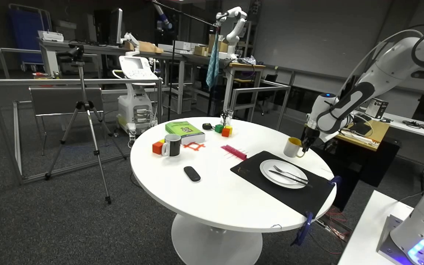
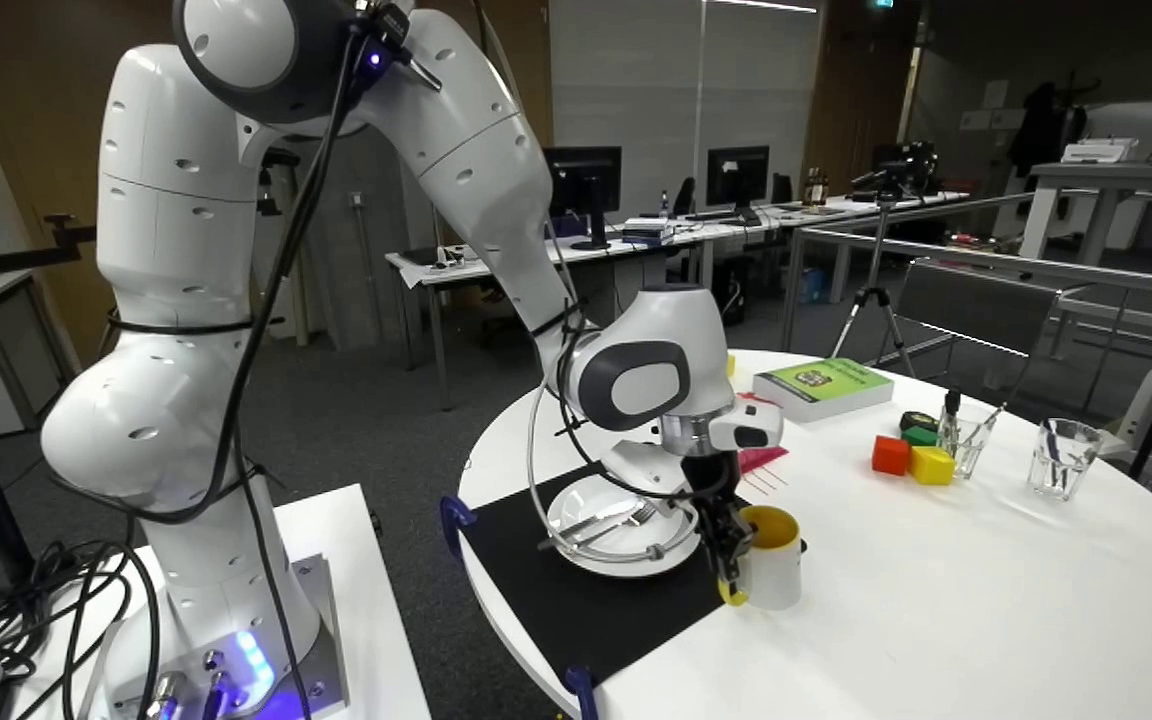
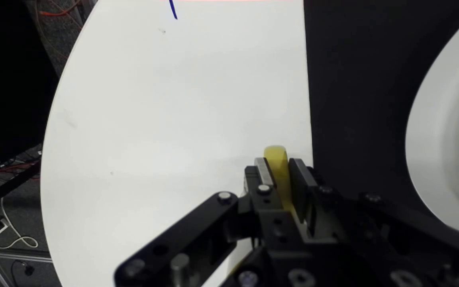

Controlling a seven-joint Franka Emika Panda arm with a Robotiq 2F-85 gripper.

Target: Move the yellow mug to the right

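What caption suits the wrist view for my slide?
End effector closed on the yellow mug handle, beside a black mat bearing a plate.

Yellow mug [image 2: 776,572]: cylindrical, white outside, yellow inside, with a yellow side handle [image 3: 279,175]; mouth up, about upright. In both exterior views it is over the bench [image 2: 946,620], just beside the edge of the black mat [image 1: 293,198], though whether the base touches the surface cannot be told. Handle clamped in the pincer [image 3: 278,161], filling the gap there; body mostly hidden in the wrist view.
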